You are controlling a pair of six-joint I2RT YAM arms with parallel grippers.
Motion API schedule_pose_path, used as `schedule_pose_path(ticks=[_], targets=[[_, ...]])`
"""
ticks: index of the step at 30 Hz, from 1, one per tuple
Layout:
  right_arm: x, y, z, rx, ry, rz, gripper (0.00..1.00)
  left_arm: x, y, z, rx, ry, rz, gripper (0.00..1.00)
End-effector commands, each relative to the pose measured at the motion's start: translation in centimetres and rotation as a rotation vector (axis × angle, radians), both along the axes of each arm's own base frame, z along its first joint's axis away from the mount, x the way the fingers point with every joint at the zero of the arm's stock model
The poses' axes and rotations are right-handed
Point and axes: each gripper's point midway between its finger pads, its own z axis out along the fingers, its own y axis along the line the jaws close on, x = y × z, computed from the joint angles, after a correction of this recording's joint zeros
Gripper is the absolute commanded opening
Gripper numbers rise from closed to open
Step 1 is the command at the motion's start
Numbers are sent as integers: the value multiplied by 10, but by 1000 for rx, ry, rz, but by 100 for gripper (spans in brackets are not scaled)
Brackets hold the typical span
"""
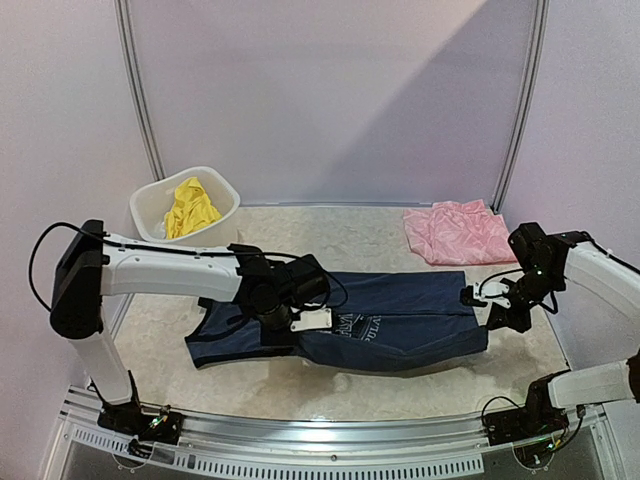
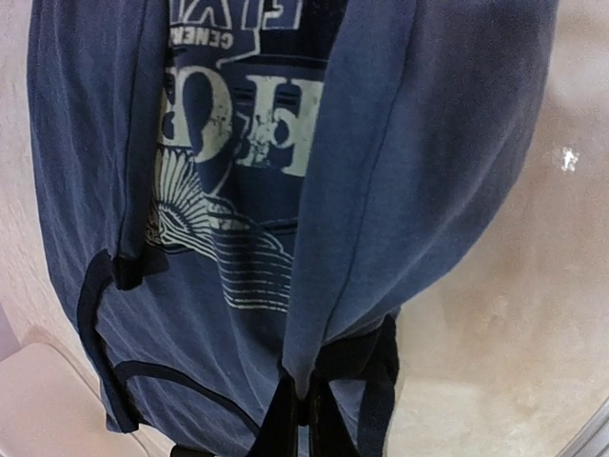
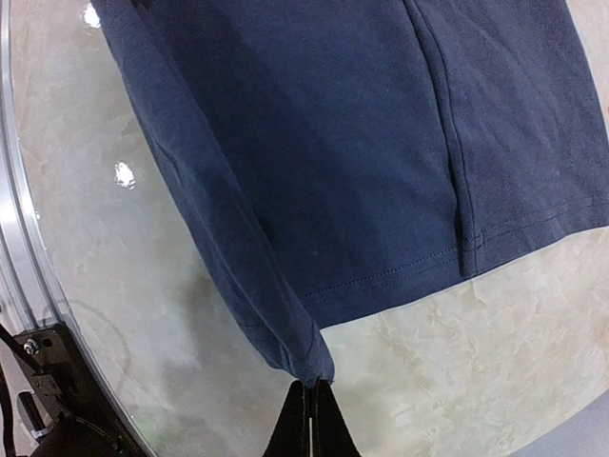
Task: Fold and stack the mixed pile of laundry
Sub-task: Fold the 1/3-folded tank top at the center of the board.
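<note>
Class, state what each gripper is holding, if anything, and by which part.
Both hold the navy top: left gripper pinches a fold by the armhole trim, right gripper pinches a hem corner.

- Navy sleeveless top (image 1: 400, 315) stretched long across the middle of the table (image 1: 330, 240), straps and dark-trimmed armholes to the left, stitched hem to the right. Both long sides are folded in over the front, and the pale print and lettering (image 2: 238, 143) peek out between the folds. One long fold runs right down to a hem corner.
- Pink ruffled piece (image 1: 458, 233), thin and shiny, lying crumpled and fairly flat at the far right, apart from the top.
- Yellow piece (image 1: 190, 208) bunched up inside the white tub (image 1: 222, 228), far left.
</note>
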Motion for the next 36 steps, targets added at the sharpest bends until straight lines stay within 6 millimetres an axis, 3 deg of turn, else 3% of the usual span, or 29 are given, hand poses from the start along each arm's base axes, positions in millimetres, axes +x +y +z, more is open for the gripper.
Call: schedule_pose_path(ticks=[1, 11, 22, 29, 36], targets=[[16, -3, 0, 24, 21, -79, 0, 12, -15, 1, -39, 38, 5, 0], [34, -16, -5, -3, 32, -152, 0, 6, -33, 18, -80, 167, 9, 0], [36, -29, 3, -4, 9, -191, 0, -7, -1, 17, -8, 214, 97, 0], [60, -26, -1, 20, -5, -236, 0, 14, -2, 6, 10, 212, 151, 0], [79, -27, -19, 7, 40, -263, 0, 43, 5, -9, 22, 193, 211, 0]])
